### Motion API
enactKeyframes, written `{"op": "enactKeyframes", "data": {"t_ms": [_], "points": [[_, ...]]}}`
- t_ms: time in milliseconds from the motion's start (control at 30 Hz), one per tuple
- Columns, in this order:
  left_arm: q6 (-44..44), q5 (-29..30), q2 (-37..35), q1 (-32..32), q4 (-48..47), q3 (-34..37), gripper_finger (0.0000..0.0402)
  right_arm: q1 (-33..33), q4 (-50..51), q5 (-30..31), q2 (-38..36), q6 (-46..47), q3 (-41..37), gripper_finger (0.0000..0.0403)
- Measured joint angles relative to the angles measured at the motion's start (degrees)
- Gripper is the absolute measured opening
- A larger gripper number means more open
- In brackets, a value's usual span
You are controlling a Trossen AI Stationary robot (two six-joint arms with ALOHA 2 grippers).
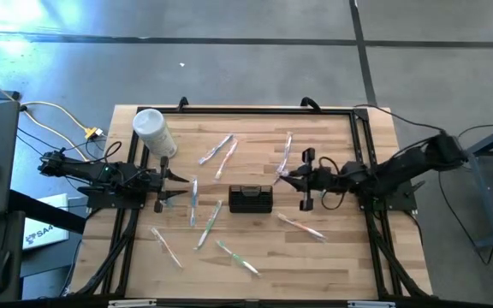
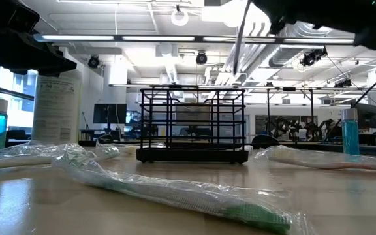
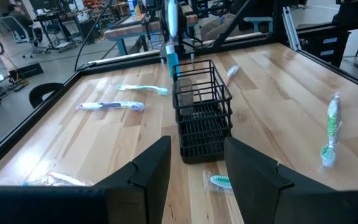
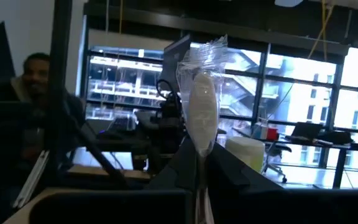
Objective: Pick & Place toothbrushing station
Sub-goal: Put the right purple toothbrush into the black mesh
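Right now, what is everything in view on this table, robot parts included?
black wire-mesh rectangular caddy: one, black, table centre.
loose plastic-wrapped toothbrushes: about seven, clear wrap, pale or green, scattered around the caddy.
held plastic-wrapped toothbrush: one, white, in the right tool.
white lidded cylindrical container: one, white, beside the left arm.
light wooden table: one, tan.
left tool: open, left of the caddy.
right tool: shut on the held toothbrush, right of the caddy.
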State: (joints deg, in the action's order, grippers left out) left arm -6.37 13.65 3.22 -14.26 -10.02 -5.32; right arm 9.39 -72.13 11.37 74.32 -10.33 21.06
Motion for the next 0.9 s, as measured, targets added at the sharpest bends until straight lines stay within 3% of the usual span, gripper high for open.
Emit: {"op": "enactKeyframes", "data": {"t_ms": [167,633,900], "points": [[0.14,0.0,0.01,0.0,0.17,0.02,0.0152,-0.05,-8.31,0.01,7.1,1.09,0.02,0.0007],[-0.79,0.0,0.0,0.0,0.39,0.04,0.0152,-1.03,-12.1,1.4,17.86,8.71,2.35,0.0007],[-0.87,0.0,0.0,0.0,0.41,0.04,0.0152,-1.22,-11.88,8.25,21.8,13.87,3.28,0.0007]]}}
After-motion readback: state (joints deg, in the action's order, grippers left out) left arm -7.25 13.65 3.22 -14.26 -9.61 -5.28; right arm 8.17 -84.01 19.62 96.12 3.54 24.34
